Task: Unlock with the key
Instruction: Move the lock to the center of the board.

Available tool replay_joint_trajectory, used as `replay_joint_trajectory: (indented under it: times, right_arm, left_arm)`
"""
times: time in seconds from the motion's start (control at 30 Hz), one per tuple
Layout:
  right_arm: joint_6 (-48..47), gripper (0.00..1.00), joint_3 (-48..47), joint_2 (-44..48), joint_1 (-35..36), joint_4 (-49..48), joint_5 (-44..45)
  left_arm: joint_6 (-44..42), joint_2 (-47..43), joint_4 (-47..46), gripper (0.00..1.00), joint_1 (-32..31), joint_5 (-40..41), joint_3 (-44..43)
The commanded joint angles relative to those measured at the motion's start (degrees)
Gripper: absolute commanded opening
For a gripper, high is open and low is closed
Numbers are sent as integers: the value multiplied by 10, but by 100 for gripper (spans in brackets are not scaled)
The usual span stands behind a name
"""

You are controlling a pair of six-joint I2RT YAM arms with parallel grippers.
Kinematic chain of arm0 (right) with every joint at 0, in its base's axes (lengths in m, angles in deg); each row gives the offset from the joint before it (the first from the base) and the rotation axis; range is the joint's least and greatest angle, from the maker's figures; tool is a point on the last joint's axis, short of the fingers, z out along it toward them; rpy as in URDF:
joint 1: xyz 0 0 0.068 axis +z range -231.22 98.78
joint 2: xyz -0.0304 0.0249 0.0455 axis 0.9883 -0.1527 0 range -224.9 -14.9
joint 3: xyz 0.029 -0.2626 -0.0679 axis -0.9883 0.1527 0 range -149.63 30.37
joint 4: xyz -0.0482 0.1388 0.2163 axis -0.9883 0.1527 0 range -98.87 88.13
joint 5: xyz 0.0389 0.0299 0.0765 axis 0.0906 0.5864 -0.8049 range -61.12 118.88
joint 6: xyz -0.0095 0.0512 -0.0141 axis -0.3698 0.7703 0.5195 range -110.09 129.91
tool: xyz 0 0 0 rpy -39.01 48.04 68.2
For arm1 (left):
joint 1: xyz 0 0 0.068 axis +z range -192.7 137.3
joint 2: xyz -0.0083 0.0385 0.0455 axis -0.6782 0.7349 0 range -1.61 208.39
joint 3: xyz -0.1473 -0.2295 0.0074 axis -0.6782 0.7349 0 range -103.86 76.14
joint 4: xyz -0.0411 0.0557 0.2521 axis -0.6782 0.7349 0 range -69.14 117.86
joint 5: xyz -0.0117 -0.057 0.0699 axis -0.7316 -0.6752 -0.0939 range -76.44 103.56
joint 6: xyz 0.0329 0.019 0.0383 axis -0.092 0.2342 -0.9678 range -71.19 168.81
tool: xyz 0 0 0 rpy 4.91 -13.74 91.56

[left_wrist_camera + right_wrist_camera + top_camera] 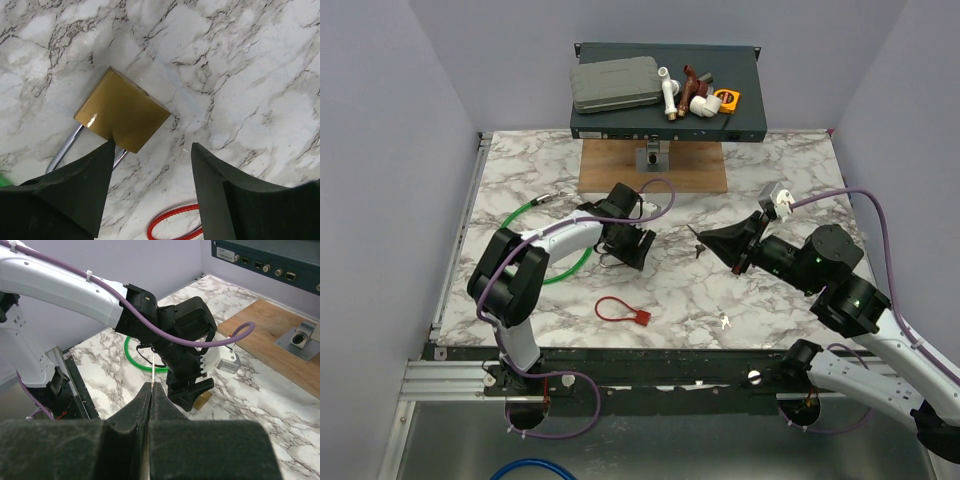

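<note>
- Looking down through the left wrist camera, I find the brass padlock (122, 110) lying flat on the marble table (770, 300). Its steel shackle (64, 150) runs out from under the body on the side nearest the camera.
- The left pincer (152, 147) hangs right over the padlock with its jaws apart and nothing between them. One fingertip (102, 165) sits at the padlock's shackle-side edge, and I can't tell whether it touches. The other is over bare marble, off to the side of the padlock.
- The right pincer (151, 387) is pressed closed on the key (151, 365). The key's thin blade sticks out past the tips and points toward the padlock, with open table between the two.
- A red loop (170, 222) lies on the table near the padlock's shackle side and plays no part here.
- As I read it, the step in hand is securing the padlock. The key is already held, but the lock is not yet gripped.
- I can't see the keyhole in any view. I expect it on the face of the padlock opposite the shackle.
- For the next move, the left pincer must shift sideways so that both fingers straddle the padlock's body, then close on it.
- The padlock would then need tilting or lifting so its keyhole end faces the key.
- Only after that can I line the blade up with the slot and push it in. That calls for careful alignment, since the blade is thin and the lock can slide on the smooth marble.
</note>
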Motion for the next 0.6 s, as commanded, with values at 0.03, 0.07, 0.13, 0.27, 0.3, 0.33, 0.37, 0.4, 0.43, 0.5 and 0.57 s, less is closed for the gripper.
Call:
replay_joint_trajectory:
  times: [0.03, 0.07, 0.13, 0.27, 0.3, 0.33, 0.37, 0.4, 0.43, 0.5, 0.57]
  right_arm:
    - [0, 1, -12, 1, -3, 7, 6]
    - [1, 1, -13, 0, -3, 5, 5]
    - [1, 1, -14, -2, -3, 5, 4]
    - [2, 1, -12, -1, -3, 5, 4]
    - [2, 1, -12, -1, -3, 5, 4]
    - [3, 1, -11, -1, -3, 5, 5]
    - [4, 1, -11, -1, -3, 4, 4]
    - [4, 1, -11, -2, -3, 4, 4]
    - [4, 1, -11, -3, -3, 4, 4]
    - [4, 1, -11, -3, -3, 2, 4]
    - [3, 1, -11, -2, -3, 3, 8]
  left_arm:
    - [14, -23, -15, 59, 2, 8, 31]
    - [17, -25, -15, 58, 3, 9, 32]
    - [21, -30, -20, 55, 4, 11, 35]
    - [19, -28, -17, 55, 5, 11, 35]
    - [18, -25, -19, 55, 4, 11, 36]
    - [18, -23, -21, 55, 5, 12, 35]
    - [17, -18, -22, 55, 4, 13, 32]
    - [16, -10, -19, 55, 4, 14, 25]
    - [14, 1, -17, 56, 4, 13, 16]
    - [8, 27, -6, 57, 2, 13, -9]
    - [-1, 48, 7, 56, -3, 7, -32]
